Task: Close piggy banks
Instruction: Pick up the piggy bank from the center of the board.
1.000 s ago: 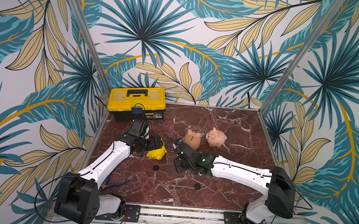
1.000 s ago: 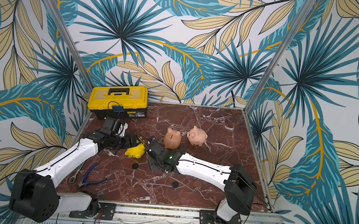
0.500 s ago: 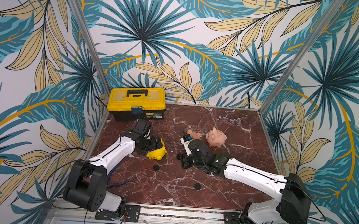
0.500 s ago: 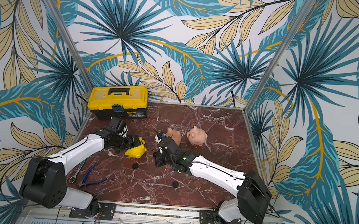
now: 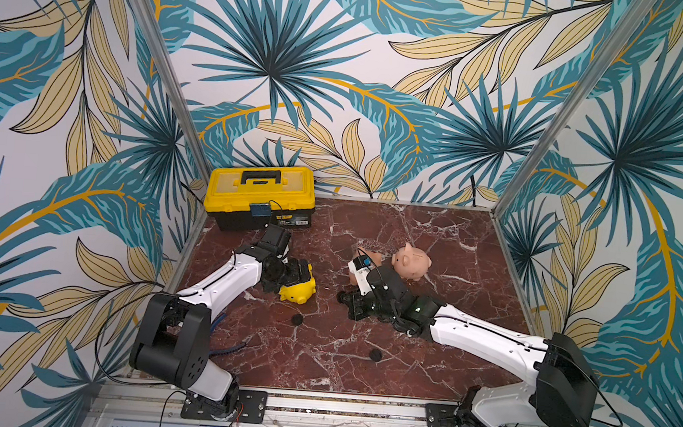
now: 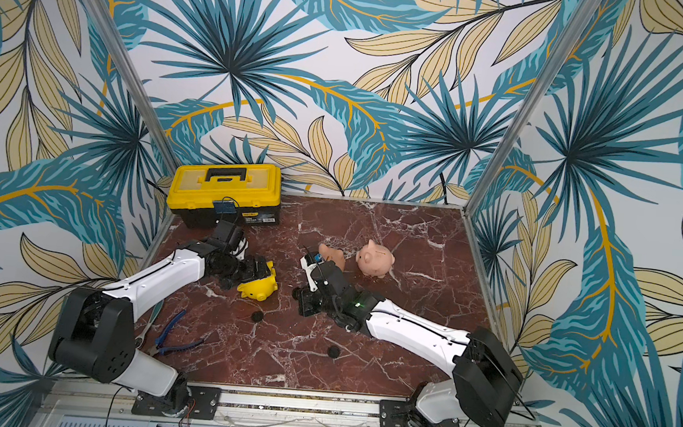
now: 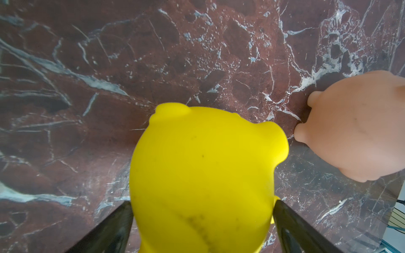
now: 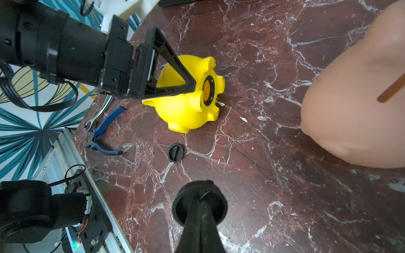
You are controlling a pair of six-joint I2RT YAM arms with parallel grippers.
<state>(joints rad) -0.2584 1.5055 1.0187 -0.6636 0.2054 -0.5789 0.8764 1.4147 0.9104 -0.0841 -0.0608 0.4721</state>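
Both top views look steeply down from high above the 6 o'clock edge of the marble table [image 5: 362, 349], facing 12 o'clock, far enough back to hold the whole table. The left wrist camera sits very close over the yellow piggy bank [image 7: 201, 175]. The right wrist camera looks low from mid-table toward 9 o'clock, past a black cap [image 8: 182, 208]. All views share that piggy bank [image 8: 186, 109].

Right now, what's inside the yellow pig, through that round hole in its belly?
Through the belly hole of the yellow pig only bare orange-yellow inner wall shows; no plug sits in it. The rest of the hollow is hidden by the pig's own body.
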